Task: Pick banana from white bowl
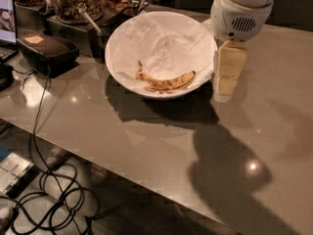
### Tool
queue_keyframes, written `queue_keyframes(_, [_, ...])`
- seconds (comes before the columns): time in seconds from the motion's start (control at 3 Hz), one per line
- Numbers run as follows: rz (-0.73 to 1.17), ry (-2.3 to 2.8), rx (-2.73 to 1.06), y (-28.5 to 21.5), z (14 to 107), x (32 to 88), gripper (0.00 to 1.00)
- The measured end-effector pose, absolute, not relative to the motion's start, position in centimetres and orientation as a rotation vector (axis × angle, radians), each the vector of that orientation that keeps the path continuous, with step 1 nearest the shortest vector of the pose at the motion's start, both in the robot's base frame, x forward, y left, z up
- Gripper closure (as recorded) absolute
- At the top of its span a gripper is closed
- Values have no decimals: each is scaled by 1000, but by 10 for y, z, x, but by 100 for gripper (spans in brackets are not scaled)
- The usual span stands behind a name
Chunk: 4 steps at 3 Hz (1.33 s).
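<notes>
While the banana point(166, 82) lies in the bowl point(108, 58), the gripper point(224, 89) hangs beside its right rim; its spread I cannot tell. Approach, I judge: next shift left over the banana, then descend.

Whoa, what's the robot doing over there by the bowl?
The robot wants the banana, which lies on paper in the white bowl on the table. Its gripper hangs just beside the bowl's rim, pointing down. It is not touching the banana yet, so nothing has been picked up.
</notes>
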State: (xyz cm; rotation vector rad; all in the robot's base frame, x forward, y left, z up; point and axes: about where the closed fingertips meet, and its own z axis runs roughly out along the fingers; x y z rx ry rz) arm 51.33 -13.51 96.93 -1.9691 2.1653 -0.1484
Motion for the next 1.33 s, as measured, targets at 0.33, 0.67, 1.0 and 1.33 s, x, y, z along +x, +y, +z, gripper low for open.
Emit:
queue_keyframes(0.33, [-127, 2173, -1935, -141, 964, 513, 0])
queue_keyframes(0.67, [-68, 2142, -1949, -129, 966, 526, 0])
queue_keyframes(1.0, [-43, 2075, -2017, -103, 973, 544, 0])
queue_keyframes(1.33, [-33, 2020, -2079, -79, 975, 560, 0])
